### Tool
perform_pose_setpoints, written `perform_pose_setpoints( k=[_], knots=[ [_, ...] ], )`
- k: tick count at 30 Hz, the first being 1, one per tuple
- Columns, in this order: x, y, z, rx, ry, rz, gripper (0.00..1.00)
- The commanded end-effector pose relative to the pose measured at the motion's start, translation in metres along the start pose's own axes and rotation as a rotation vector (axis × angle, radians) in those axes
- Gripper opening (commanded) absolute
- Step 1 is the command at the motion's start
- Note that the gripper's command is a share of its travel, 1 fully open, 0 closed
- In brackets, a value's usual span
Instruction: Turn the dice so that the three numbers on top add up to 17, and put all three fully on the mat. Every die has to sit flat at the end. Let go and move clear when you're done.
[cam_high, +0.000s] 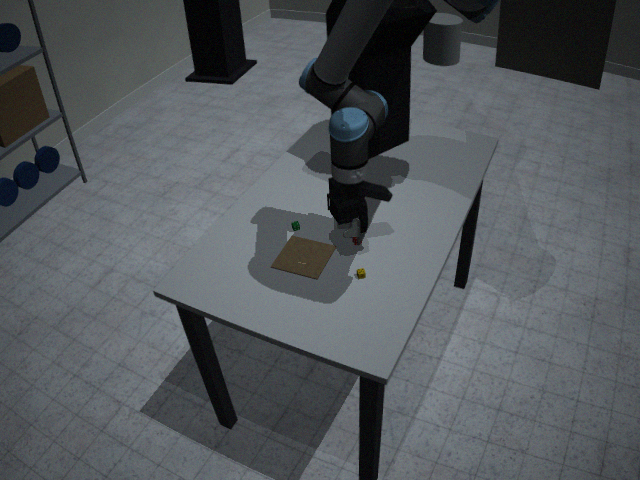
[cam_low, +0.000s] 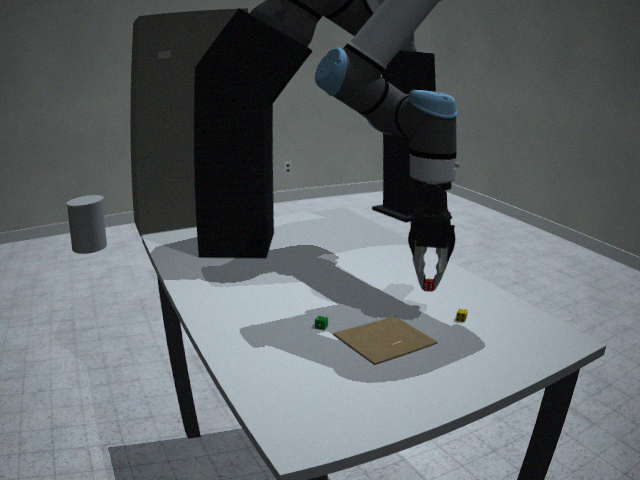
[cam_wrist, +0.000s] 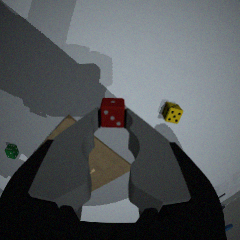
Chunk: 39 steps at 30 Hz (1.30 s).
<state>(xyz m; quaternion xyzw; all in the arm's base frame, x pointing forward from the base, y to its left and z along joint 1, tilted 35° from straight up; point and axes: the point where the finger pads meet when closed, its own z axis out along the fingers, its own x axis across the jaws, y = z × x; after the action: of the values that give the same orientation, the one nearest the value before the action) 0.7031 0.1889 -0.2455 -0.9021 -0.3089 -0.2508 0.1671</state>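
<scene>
My gripper (cam_low: 429, 284) is shut on the red die (cam_low: 428, 283) and holds it a little above the table, just beyond the far right corner of the brown mat (cam_low: 385, 338). In the wrist view the red die (cam_wrist: 113, 112) sits between my fingertips. The green die (cam_low: 321, 322) lies on the table off the mat's left corner. The yellow die (cam_low: 461, 315) lies on the table to the right of the mat. In the top view the red die (cam_high: 355, 239), green die (cam_high: 295, 225), yellow die (cam_high: 361, 273) and mat (cam_high: 303, 256) show too.
The robot's black pedestal (cam_low: 235, 149) stands at the back left of the table. The table's edges (cam_low: 444, 413) are near the mat on the front side. A grey cylinder (cam_low: 86, 223) stands on the floor.
</scene>
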Motion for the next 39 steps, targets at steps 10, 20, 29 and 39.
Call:
perform_pose_setpoints(
  k=[10, 20, 29, 39],
  knots=[
    [0.000, 0.000, -0.050, 0.000, 0.000, 0.000, 0.03],
    [0.000, 0.001, -0.049, 0.000, 0.000, -0.022, 0.03],
    [0.003, 0.006, -0.041, 0.000, 0.000, -0.326, 0.03],
    [0.004, 0.007, -0.040, -0.001, 0.000, -0.375, 0.03]
  ],
)
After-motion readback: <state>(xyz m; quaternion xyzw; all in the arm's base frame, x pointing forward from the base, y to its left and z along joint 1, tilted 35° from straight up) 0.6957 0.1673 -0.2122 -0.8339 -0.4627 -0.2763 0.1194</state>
